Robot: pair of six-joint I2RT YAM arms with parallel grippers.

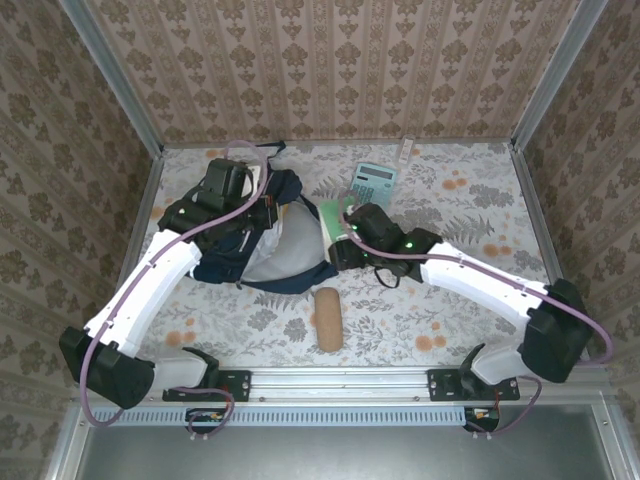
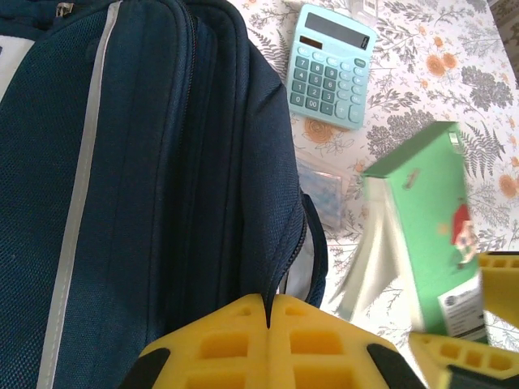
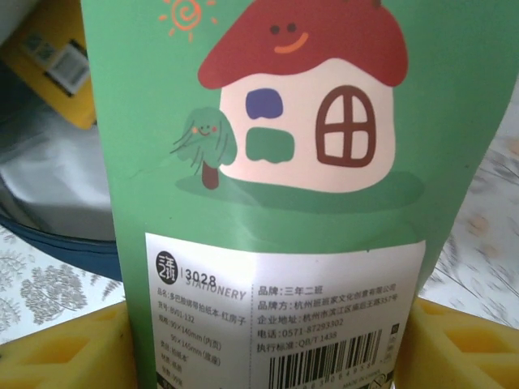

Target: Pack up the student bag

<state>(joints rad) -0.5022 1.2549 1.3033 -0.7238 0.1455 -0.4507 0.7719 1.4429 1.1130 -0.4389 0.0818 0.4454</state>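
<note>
Your student bag (image 1: pixel 285 250) lies on the left half of the surface (image 1: pixel 470 300), toward the far-left corner, with its grey lining showing on the right side. Your left hand (image 2: pixel 268 324) sits on the bag's zipper edge with its yellow pads pressed together; you cannot tell whether any fabric is caught between them. Your right hand (image 3: pixel 263 344) is just beside the bag's open right side, pinching the lower end of a green notebook (image 3: pixel 324 203). A calculator (image 1: pixel 374 182) lies beyond that hand, near the far edge.
</note>
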